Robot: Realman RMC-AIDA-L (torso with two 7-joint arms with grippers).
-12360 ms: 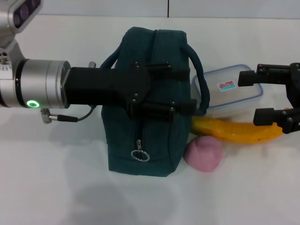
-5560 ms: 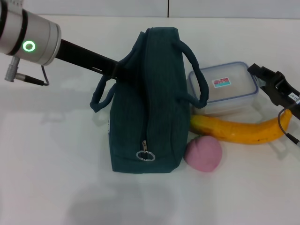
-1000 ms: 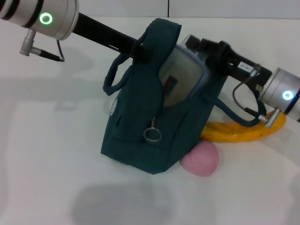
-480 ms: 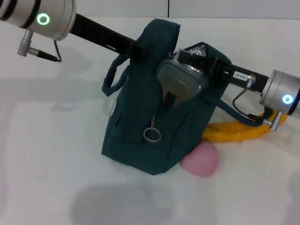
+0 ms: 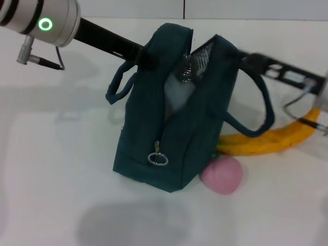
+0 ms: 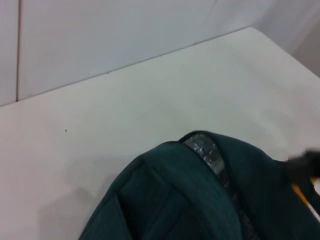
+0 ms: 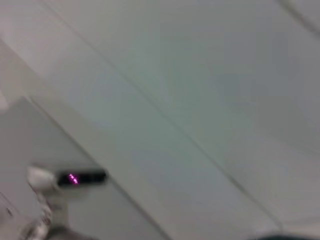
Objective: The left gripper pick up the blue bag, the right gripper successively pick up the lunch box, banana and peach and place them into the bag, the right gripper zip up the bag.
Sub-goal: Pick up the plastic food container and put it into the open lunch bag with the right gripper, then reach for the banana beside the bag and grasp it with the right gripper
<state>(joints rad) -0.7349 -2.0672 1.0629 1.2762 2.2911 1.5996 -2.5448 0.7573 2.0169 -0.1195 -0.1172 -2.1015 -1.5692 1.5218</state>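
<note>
A: Where was the lunch box (image 5: 177, 92)?
B: Down inside the open blue bag (image 5: 174, 148), pale between its walls. The banana (image 5: 266, 141) and the peach (image 5: 222, 174) lay on the table (image 5: 61, 179) just beside the bag.
A: And the claws?
B: The left gripper (image 5: 146, 55) was clamped on the bag's upper edge. The right gripper (image 5: 251, 60) was beside the bag's mouth, blurred; I couldn't tell how its fingers stood.

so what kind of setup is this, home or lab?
Likely a lab bench, not a home: a bare white table against plain white wall panels, holding only staged items: the blue bag, a banana and a peach. The left gripper holds the bag.
</note>
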